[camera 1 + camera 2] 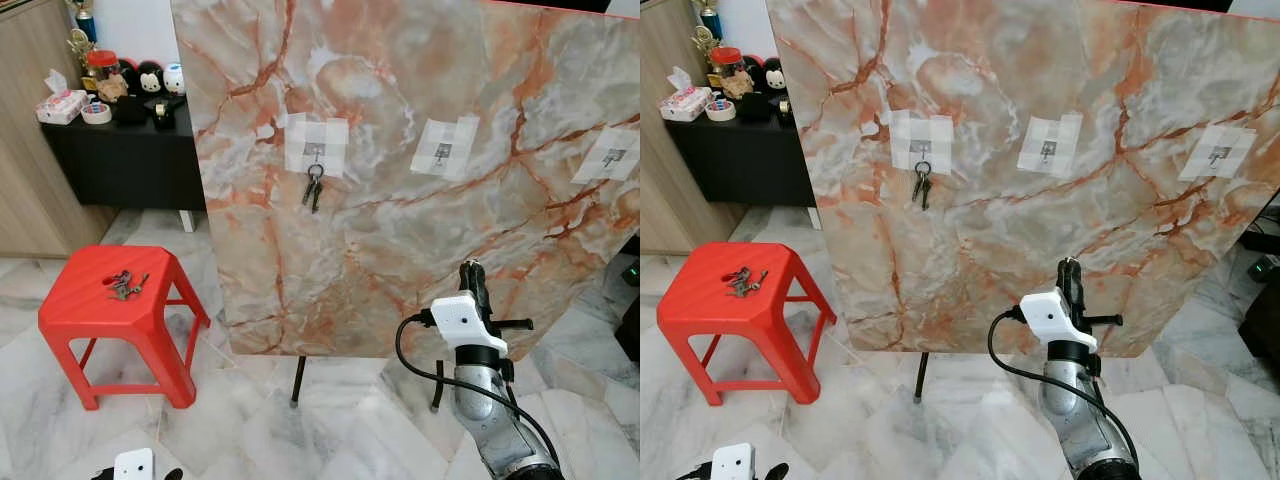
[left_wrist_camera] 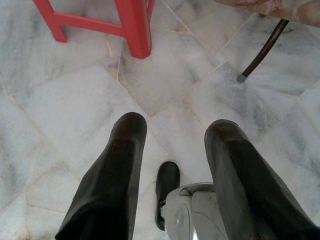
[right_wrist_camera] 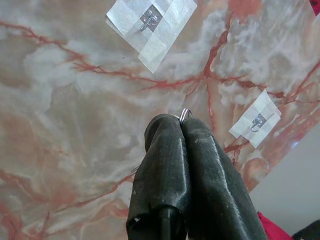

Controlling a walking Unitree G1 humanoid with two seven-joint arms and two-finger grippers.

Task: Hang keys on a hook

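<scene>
Keys (image 1: 126, 285) on red stool (image 1: 75, 312)

A pale marble-tiled floor (image 1: 330, 420) spreads across the room. On the left stands a red plastic stool (image 1: 115, 315). Far left, a black sideboard (image 1: 125, 155) carrying small ornaments sits beside a wooden cabinet (image 1: 25, 150). A large marble-patterned board (image 1: 420, 230) stands upright on thin dark legs.

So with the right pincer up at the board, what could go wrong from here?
1. The right pincer pinches only the edge of a key ring, so the ring could slip out before reaching the middle hook.
2. The marble board stands on thin legs; a hard push might tip it.
</scene>
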